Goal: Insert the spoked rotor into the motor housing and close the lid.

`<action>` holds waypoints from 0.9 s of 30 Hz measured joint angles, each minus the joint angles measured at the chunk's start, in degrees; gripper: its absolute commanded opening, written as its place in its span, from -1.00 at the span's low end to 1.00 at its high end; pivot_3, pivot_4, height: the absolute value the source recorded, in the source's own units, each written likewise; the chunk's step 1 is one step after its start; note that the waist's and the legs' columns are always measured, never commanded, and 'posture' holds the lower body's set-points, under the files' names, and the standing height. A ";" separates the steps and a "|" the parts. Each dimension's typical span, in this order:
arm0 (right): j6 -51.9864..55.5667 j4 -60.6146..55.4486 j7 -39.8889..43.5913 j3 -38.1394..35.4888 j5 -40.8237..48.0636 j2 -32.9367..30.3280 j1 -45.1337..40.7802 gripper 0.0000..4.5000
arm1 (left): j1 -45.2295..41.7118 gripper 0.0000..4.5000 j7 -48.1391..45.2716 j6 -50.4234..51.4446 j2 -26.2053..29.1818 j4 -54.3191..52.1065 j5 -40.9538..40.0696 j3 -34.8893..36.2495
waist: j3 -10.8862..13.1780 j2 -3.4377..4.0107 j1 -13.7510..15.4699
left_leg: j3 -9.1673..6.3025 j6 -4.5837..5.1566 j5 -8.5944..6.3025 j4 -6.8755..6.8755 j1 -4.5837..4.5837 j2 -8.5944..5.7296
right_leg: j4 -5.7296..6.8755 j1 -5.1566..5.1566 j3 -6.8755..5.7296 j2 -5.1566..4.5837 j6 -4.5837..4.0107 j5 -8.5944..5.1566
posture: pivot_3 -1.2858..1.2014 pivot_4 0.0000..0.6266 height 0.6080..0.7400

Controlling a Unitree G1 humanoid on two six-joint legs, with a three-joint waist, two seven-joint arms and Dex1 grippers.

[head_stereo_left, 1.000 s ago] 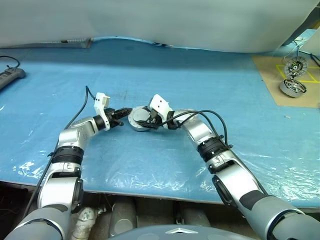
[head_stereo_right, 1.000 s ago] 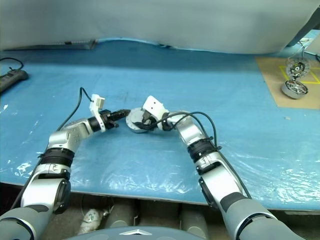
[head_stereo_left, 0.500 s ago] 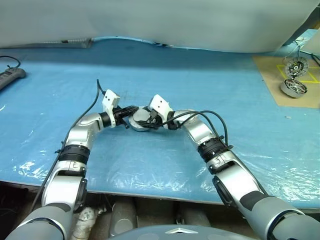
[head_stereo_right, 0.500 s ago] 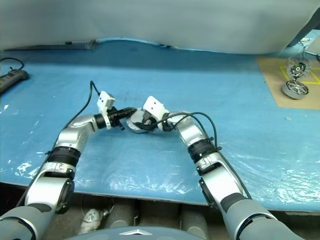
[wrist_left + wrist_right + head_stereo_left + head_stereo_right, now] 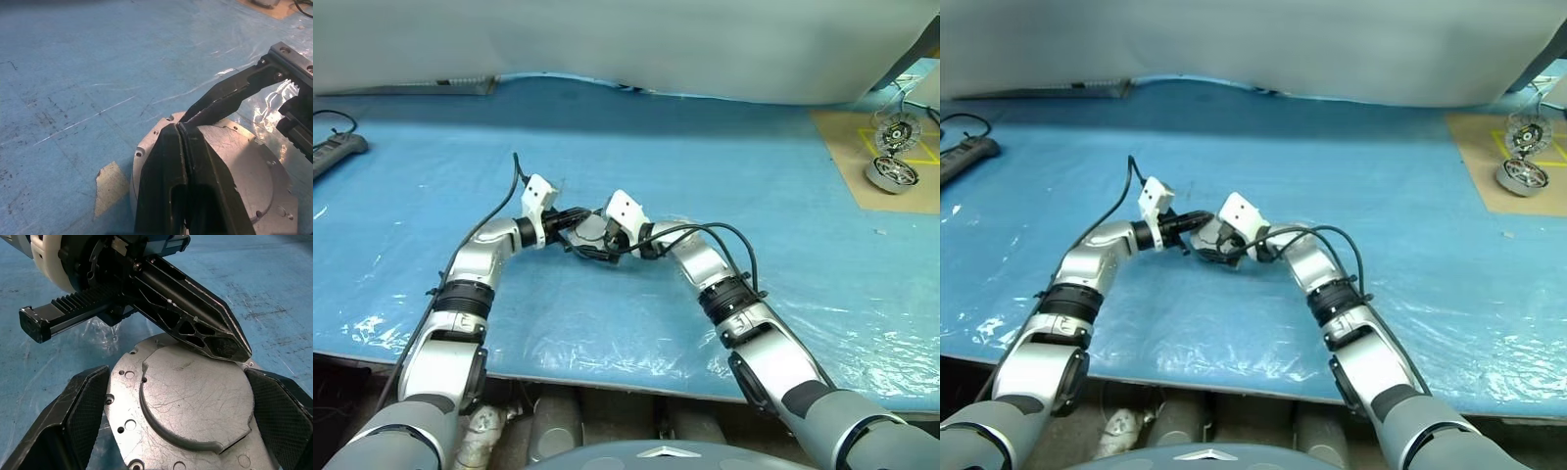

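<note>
The motor housing sits mid-table on the blue sheet, and the scratched grey lid lies flat over it. The spoked rotor lies at the back right. My left gripper is shut, its joined tips resting on the lid's top near the rim. From the other side my right gripper stands open. Its two fingers straddle the housing close to its rim, one on each side. In the head views the two grippers meet over the housing, the left gripper on the left and the right gripper on the right.
A cardboard patch at the back right carries two silver wheel-like motor parts. A power strip lies at the far left. The table's front edge runs just below my arms. A grey wall backs the table.
My left gripper has moved right and rolled, its shut tips now on the lid. The right gripper stayed in place and its fingers have spread wider around the housing.
</note>
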 measured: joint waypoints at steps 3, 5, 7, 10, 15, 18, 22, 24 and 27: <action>0.00 -0.04 -0.16 0.28 -0.01 0.07 0.01 0.99 | 0.70 -1.00 0.44 0.01 0.15 -0.60 0.00 -0.02 | 0.00 0.00 -0.02 | 0.08 0.00 0.00 -0.15 0.14 0.00 | -0.07 0.04 0.05 0.00 0.00 0.00 | 0.03 -0.52 1.00; -0.02 -0.04 -0.22 0.45 -0.01 0.24 0.01 0.99 | 1.30 -1.00 0.42 0.09 0.57 -1.42 0.00 -0.10 | -0.01 0.01 -0.02 | 0.19 0.00 0.00 -0.33 0.25 0.00 | -0.18 0.08 0.11 0.00 0.00 0.00 | 0.03 -0.52 1.00; -0.03 -0.02 -0.18 0.58 -0.01 0.35 0.01 0.99 | 1.77 -1.00 0.43 0.22 0.79 -1.96 0.00 -0.09 | -0.02 0.01 -0.03 | 0.33 0.00 0.00 -0.51 0.39 0.00 | -0.28 0.11 0.20 0.00 0.00 0.00 | 0.03 -0.52 1.00; -0.04 0.05 -0.31 0.81 -0.01 0.51 0.01 0.99 | 2.33 -1.00 0.71 0.50 0.97 -2.54 -0.02 -0.04 | -0.05 0.01 -0.03 | 0.47 0.00 0.00 -0.71 0.58 -0.01 | -0.35 0.17 0.28 0.00 0.00 -0.01 | 0.03 -0.52 1.00; -0.04 0.15 -0.40 0.73 0.05 0.56 0.00 0.99 | 3.14 -1.00 1.69 0.75 1.57 -3.34 -0.06 0.33 | -0.07 0.05 -0.03 | 0.61 0.00 0.00 -0.78 0.69 -0.01 | -0.35 0.17 0.42 0.01 0.00 -0.01 | 0.03 -0.52 1.00; 1.09 -0.47 0.12 0.00 0.61 0.30 0.11 0.99 | 3.66 -1.00 1.86 1.32 1.71 -4.15 -0.04 0.64 | -0.07 0.05 -0.03 | 0.69 0.00 0.00 -0.79 0.68 -0.02 | -0.37 0.13 0.51 0.00 0.00 -0.02 | 0.03 -0.52 1.00; 5.47 -4.96 0.95 -2.30 3.09 -0.34 2.48 0.99 | 4.15 -1.00 1.67 1.71 1.44 -5.36 -0.11 0.68 | -0.06 0.03 0.50 | 0.72 0.00 0.00 -0.83 0.54 -0.05 | -0.43 0.05 0.51 -0.02 0.02 -0.01 | 0.03 -0.52 1.00; 8.00 -7.70 0.69 -3.74 4.73 -0.63 4.12 0.99 | 4.05 -1.00 1.68 1.78 0.82 -5.81 -0.21 0.62 | -0.05 0.01 0.81 | 0.72 -0.01 0.00 -0.84 0.45 -0.06 | -0.46 0.01 0.47 -0.02 0.04 0.00 | 0.03 -0.52 1.00; 12.67 -11.83 -0.19 -5.86 7.24 -0.75 6.29 0.99 | 3.55 -1.00 1.67 2.02 0.15 -6.26 -0.34 0.21 | -0.04 0.00 1.13 | 0.71 -0.01 0.00 -0.84 0.37 0.00 | -0.45 -0.06 0.39 -0.01 0.07 0.02 | 0.03 -0.52 1.00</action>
